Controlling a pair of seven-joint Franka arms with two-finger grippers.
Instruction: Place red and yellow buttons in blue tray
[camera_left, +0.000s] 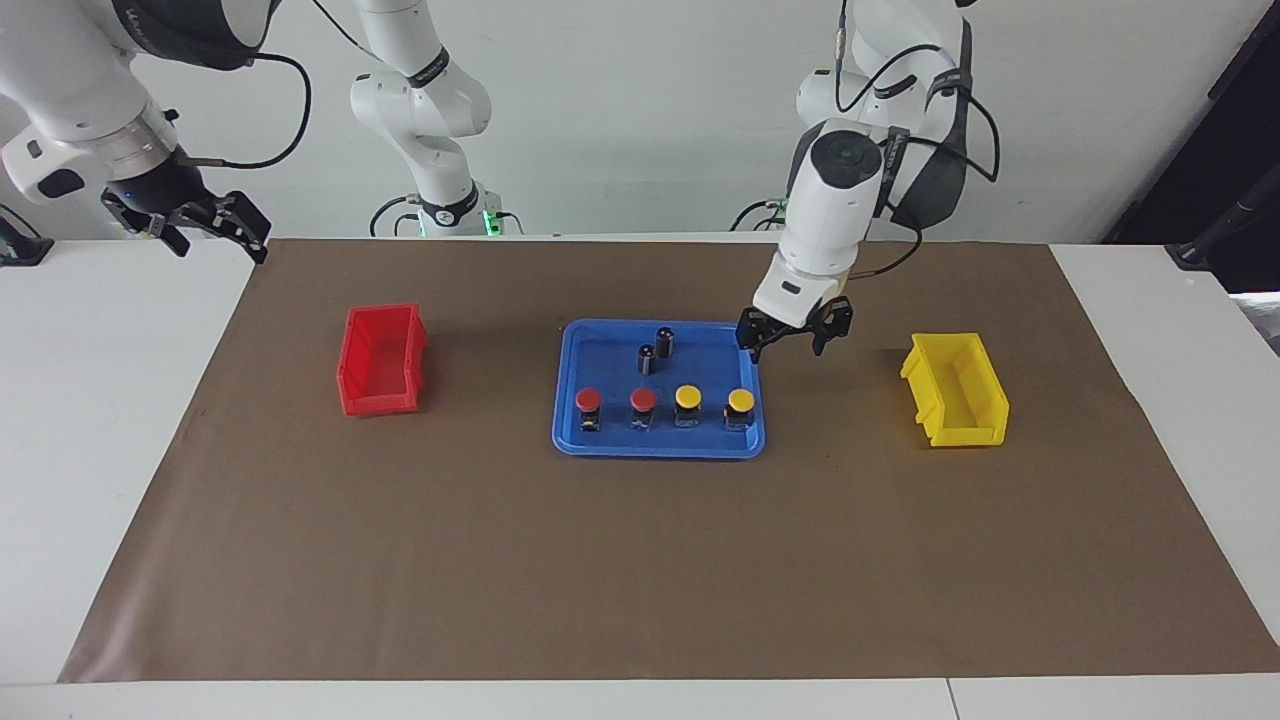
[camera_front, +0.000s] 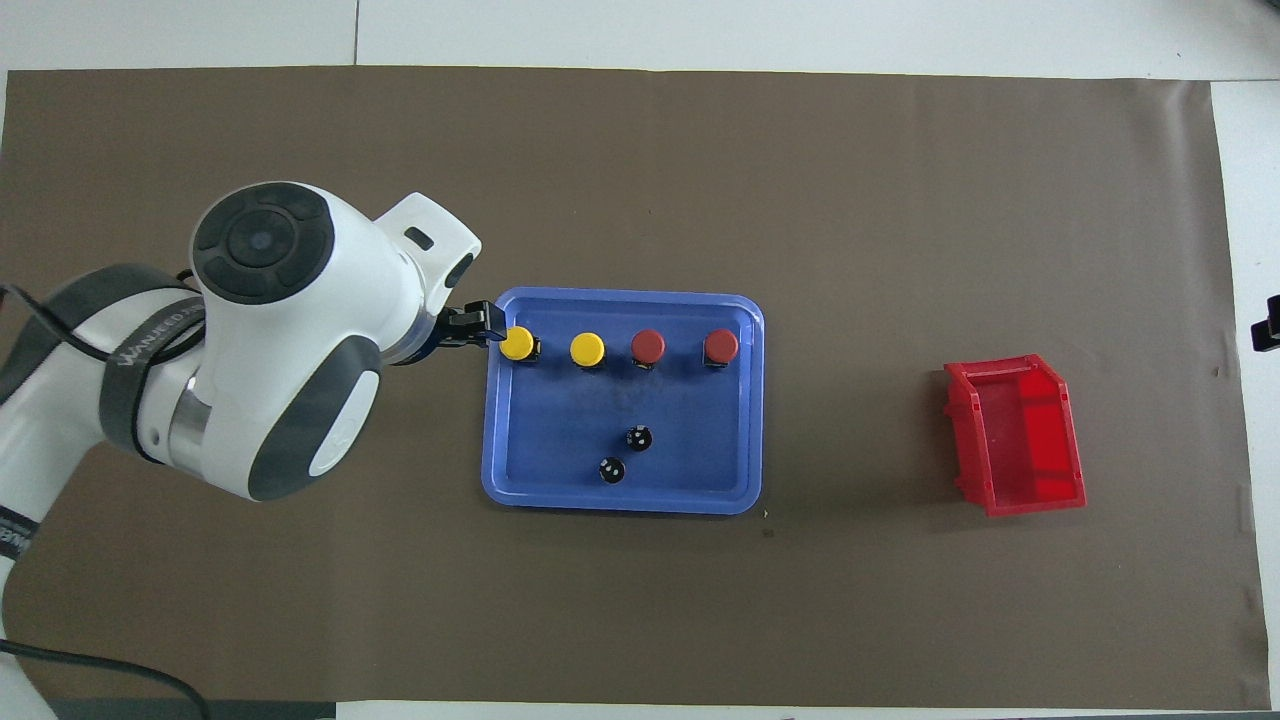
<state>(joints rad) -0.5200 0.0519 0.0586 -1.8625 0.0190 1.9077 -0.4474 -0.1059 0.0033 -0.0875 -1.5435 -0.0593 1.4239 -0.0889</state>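
Now four buttons (camera_left: 663, 407) along blue tray (camera_left: 600, 443) rim (left pincer (camera_left: 793, 338) clear).

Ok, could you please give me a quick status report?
Left hand open, empty, above blue tray edge. Right hand open, waiting. All four buttons in tray. Nothing obstructing.

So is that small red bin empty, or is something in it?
Empty. The red bin shows only its bare red floor from overhead, and all four buttons stand in the blue tray.

White glossy arms (camera_left: 835, 215), grey joints, black cables (camera_left: 955, 95).
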